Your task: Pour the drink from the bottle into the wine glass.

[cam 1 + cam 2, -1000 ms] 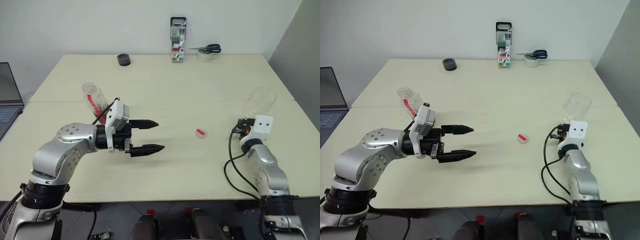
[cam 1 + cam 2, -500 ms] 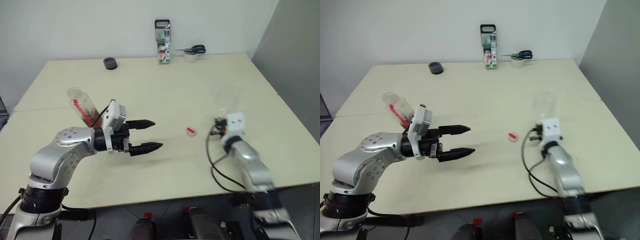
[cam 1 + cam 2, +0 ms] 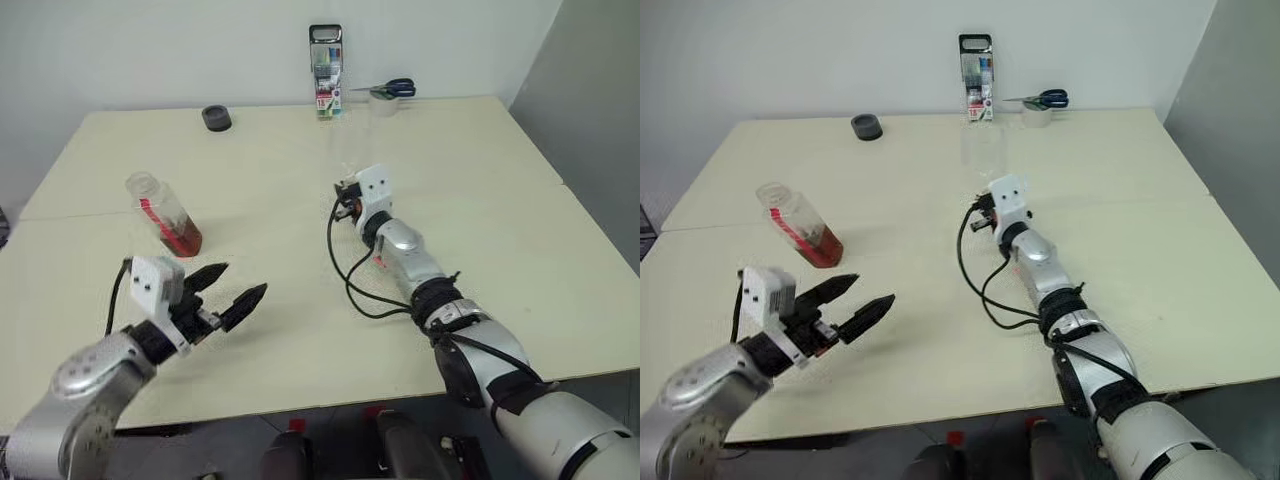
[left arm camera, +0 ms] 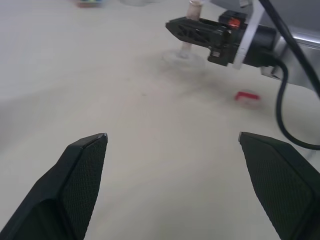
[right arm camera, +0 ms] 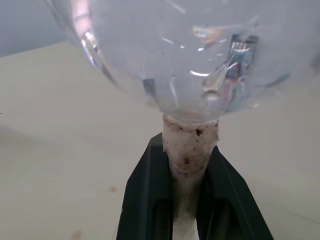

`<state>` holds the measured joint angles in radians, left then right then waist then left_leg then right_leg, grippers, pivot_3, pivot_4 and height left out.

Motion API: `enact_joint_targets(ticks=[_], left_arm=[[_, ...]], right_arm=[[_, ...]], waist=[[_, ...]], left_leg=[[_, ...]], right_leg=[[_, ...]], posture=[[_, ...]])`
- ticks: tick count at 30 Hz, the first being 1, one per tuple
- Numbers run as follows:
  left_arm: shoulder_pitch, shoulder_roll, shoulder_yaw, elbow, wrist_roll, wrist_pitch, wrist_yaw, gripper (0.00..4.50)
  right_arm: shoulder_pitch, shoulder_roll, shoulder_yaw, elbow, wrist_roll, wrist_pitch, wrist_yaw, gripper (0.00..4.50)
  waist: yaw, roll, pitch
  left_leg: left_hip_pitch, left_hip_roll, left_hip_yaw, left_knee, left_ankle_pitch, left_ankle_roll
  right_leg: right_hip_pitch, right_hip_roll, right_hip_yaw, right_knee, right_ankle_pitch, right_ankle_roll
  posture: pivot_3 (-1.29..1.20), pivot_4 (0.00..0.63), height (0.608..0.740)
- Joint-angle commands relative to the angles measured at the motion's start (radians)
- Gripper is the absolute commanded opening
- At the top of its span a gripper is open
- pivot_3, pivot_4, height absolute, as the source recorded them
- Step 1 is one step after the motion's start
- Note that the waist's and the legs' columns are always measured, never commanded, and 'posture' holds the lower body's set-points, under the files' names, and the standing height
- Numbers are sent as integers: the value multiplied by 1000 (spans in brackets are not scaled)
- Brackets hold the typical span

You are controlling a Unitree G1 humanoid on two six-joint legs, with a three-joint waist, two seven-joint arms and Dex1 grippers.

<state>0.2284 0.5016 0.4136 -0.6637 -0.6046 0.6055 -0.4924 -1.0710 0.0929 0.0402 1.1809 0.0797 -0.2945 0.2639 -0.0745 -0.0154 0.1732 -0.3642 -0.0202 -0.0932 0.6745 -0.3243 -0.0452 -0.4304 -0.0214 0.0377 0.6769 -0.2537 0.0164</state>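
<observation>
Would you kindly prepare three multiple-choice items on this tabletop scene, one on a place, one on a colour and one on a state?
1. Where does the bottle stand?
A. at the table's far edge beside the scissors
B. on the table ahead of the left pincer
C. in the right pincer

2. What colour is the loose cap lying on the table?
A. red
B. blue
C. green

3. How does the right pincer stand?
A. wide open over bare table
B. shut on the bottle's neck
C. shut on the wine glass's stem

Answers: 1 B, the bottle stands uncapped on the table just beyond the open left pincer. 2 A, the left wrist view shows it red. 3 C, its fingers clamp the stem of the wine glass just under the bowl.
</observation>
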Motion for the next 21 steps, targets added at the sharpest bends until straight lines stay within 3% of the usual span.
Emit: enact_joint_targets(ticks=[1,7,19,20,21], left_arm=[[54,-29,22,-39,91,-109,46,4500],[72,-65,20,-26,83,-151,62,4500],[11,-19,16,44,72,-157,19,4500],[9,-16,17,46,71,-157,19,4500],[8,-14,18,46,69,-157,18,4500]], right_arm=[[-28,49,-22,31,-5,-46,16,233],[10,109,-22,73,-31,-41,16,233],[77,131,-18,123,-77,-26,-74,233],[82,133,-17,122,-80,-28,-70,929],[85,134,-14,121,-86,-32,-68,1156]], waist=[[3,0,0],[19,0,0],[18,0,-1],[18,0,-1],[18,0,-1]], left_leg=[[0,0,0,0,0,0],[1,-1,-2,2,0,1],[5,0,-3,2,0,1],[5,0,-3,2,0,1],[6,0,-3,2,0,1]], right_leg=[[0,0,0,1,0,0],[1,1,-2,3,0,0],[6,1,-2,3,0,0],[6,1,-3,3,0,0],[7,1,-3,3,0,0]], posture=[[0,150,740],[0,150,740],[0,150,740],[0,150,740],[0,150,740]])
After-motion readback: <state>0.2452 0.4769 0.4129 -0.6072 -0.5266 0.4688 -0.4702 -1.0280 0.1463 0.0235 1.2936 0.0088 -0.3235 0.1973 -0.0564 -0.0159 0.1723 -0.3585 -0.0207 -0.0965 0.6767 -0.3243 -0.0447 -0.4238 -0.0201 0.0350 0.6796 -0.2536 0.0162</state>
